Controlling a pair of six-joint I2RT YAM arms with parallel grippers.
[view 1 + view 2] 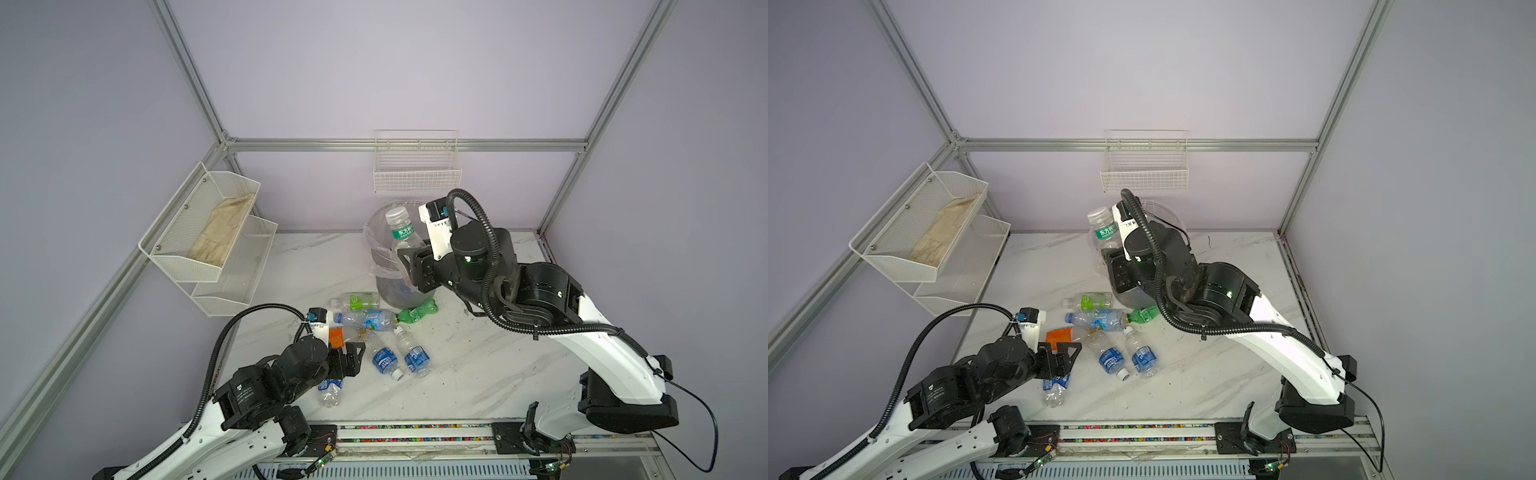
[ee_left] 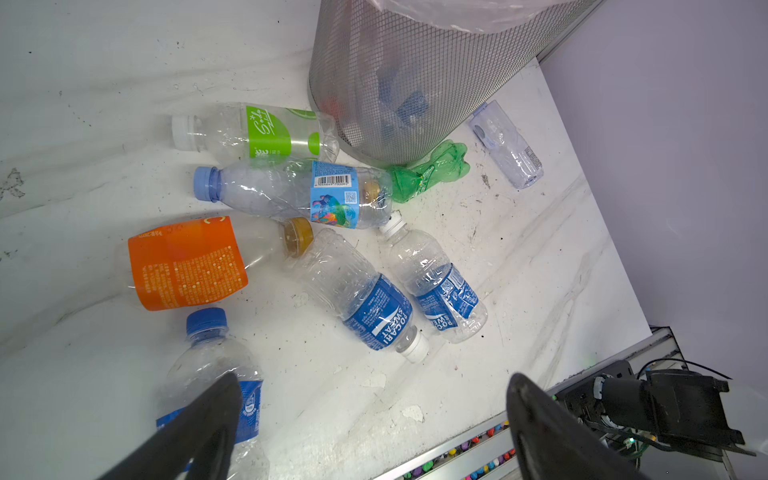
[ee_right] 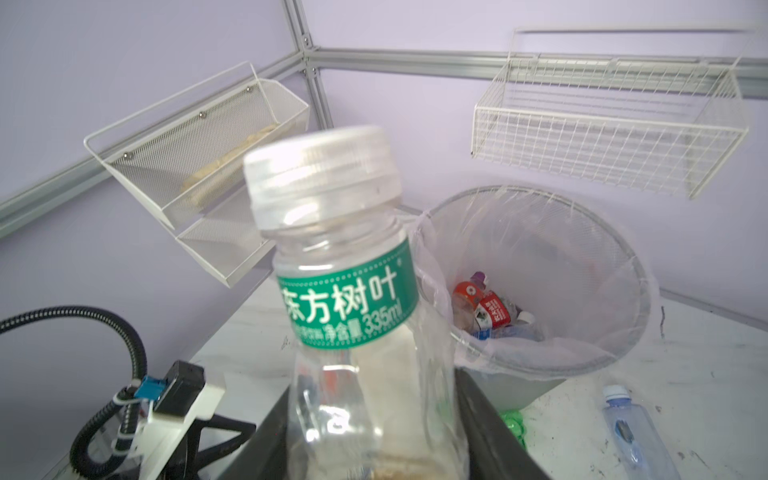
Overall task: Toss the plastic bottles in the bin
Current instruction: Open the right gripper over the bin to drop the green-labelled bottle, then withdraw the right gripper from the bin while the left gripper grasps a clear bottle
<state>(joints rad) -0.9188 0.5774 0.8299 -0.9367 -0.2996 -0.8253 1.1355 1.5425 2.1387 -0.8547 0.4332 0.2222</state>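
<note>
My right gripper (image 1: 409,257) (image 3: 374,386) is shut on a clear plastic bottle (image 1: 401,232) (image 3: 345,291) with a green label and white cap, held upright at the near rim of the bin (image 1: 392,291) (image 3: 602,249). Inside the bin lie red-labelled bottles (image 3: 484,307). My left gripper (image 1: 353,357) (image 2: 374,382) hangs open low over the table beside a blue-labelled bottle (image 1: 330,390) (image 2: 216,374). Several bottles lie by the bin's foot: lime-labelled (image 2: 266,133), blue-capped (image 2: 291,195), all green (image 2: 428,170), orange (image 2: 187,266), two blue-labelled (image 2: 365,299) (image 2: 440,286), one clear (image 2: 507,145).
Two white mesh shelves (image 1: 208,232) hang on the left wall, and a white wire basket (image 1: 415,166) hangs on the back wall above the bin. A metal rail (image 1: 415,428) runs along the table's front edge. Aluminium frame posts stand at the back corners.
</note>
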